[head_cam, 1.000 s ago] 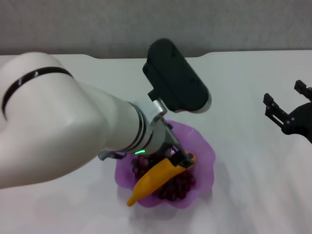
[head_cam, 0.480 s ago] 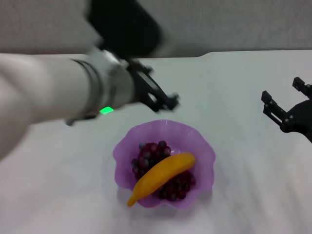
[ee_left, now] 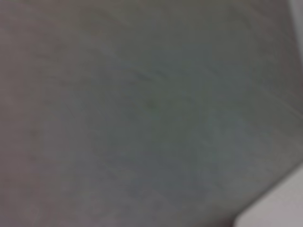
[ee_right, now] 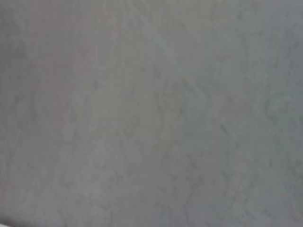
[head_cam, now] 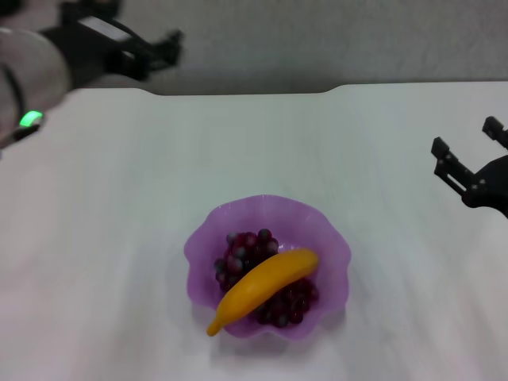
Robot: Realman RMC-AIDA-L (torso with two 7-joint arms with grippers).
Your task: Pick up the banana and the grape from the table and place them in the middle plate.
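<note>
1. Far left, up by the table's far edge: left gripper [head_cam: 151,49], blurred, raised clear of the tabletop, nothing between the fingers. The jaws stand open, impossible to tell how wide. Well apart from the plate.
2. Just below that, on the left arm's wrist: green light [head_cam: 30,119] glowing.
3. Across the whole scene: white table [head_cam: 103,262], smooth and flat, its far edge meeting a grey wall [head_cam: 333,40].
4. Centre, toward the near side: purple plate [head_cam: 325,238] with a wavy rim, sitting flat on the table.
5. Inside the plate: bunch of grapes [head_cam: 242,252], dark red-purple, spread along the plate's bottom from far left to near right.
6. On top of the grapes: banana [head_cam: 266,287], lying diagonally, far end toward the right, near tip poking out over the plate's near-left rim.
7. Both fruits in the plate, touching each other, neither gripper anywhere near them.
8. Far right, at the edge of the head view: right gripper [head_cam: 468,151], black, hovering over the table, jaws spread wide with nothing held. Well apart from the plate.
9. Wrist views: only plain grey surface, with a sliver of white at one corner of the left wrist view.
</note>
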